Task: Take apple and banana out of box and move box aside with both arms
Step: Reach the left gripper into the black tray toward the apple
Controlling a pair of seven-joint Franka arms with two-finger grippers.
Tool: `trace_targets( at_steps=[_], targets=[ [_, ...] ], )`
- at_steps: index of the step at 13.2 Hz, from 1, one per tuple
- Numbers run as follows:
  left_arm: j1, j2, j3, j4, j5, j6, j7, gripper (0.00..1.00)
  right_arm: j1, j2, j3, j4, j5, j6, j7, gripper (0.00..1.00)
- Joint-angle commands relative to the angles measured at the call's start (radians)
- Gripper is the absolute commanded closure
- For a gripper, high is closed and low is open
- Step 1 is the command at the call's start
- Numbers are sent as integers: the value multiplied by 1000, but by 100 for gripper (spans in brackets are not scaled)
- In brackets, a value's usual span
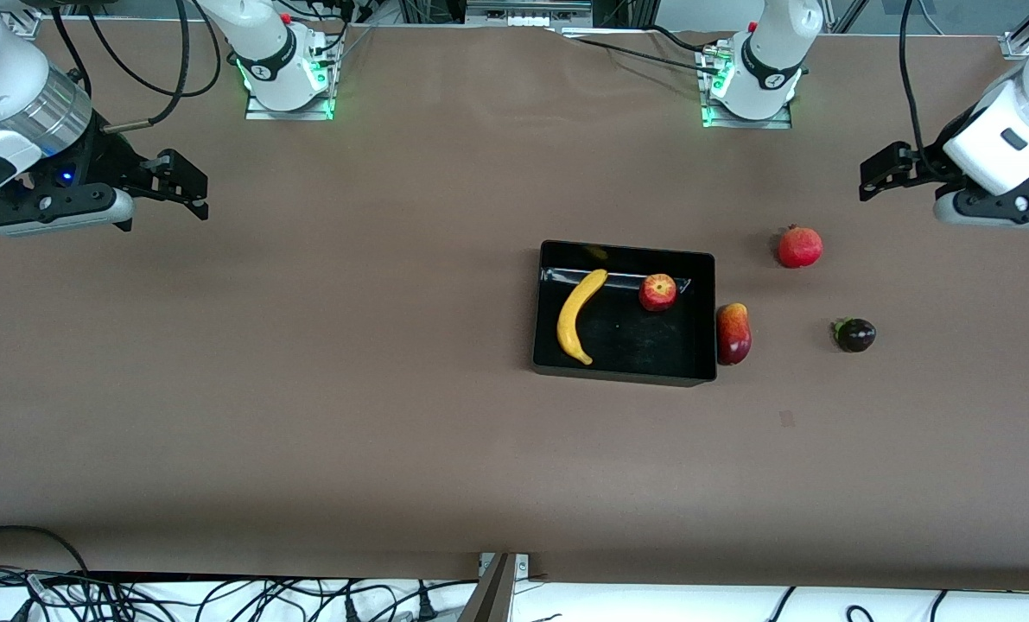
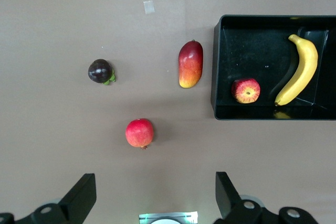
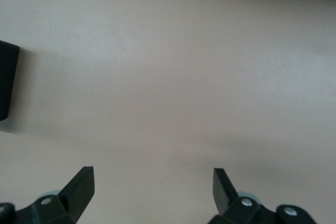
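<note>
The black box (image 1: 624, 370) sits on the brown bench (image 1: 307, 389), toward the left arm's end of it. Inside lie two fruits: the banana (image 1: 578, 316), stretched along the wall on the side toward the right arm, and the small red apple (image 1: 657, 292) with yellowish streaks, close to the wall nearest the robots' bases. The two do not touch.

Three more fruits lie on the bare bench toward the left arm's end. A red and yellow mango (image 1: 733, 333) lies just beside the box's outer wall; whether it touches the wall is hard to tell. A round red fruit, perhaps a pomegranate (image 1: 799, 247), rests farther from the front camera than the mango. A small dark purple fruit (image 1: 854, 334) with a green stem end sits well apart from the box.

The left pincer (image 2: 155, 195) hangs over the bench at the left arm's end, near the pomegranate, fingers spread wide and holding nothing. The right pincer (image 3: 153, 190) hangs over bare bench at the right arm's end, well apart from the box, also spread and empty.
</note>
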Motion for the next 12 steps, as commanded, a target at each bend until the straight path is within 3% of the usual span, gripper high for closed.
trace_targets(
  at_steps=[1, 6, 8, 12],
  targets=[
    [-9, 96, -4, 112, 11, -74, 2, 0, 3, 4, -1, 10, 14, -2, 4, 0],
    [-27, 204, -94, 68, 17, -32, -11, 0, 5, 4, -1, 12, 14, 0, 4, 0],
    [-29, 231, -143, 32, 16, 65, -30, 0, 5, 4, -1, 12, 14, 0, 4, 0],
    [-81, 354, -206, -27, 20, 270, -271, 0, 5, 4, -1, 12, 14, 3, 4, 0]
  ],
)
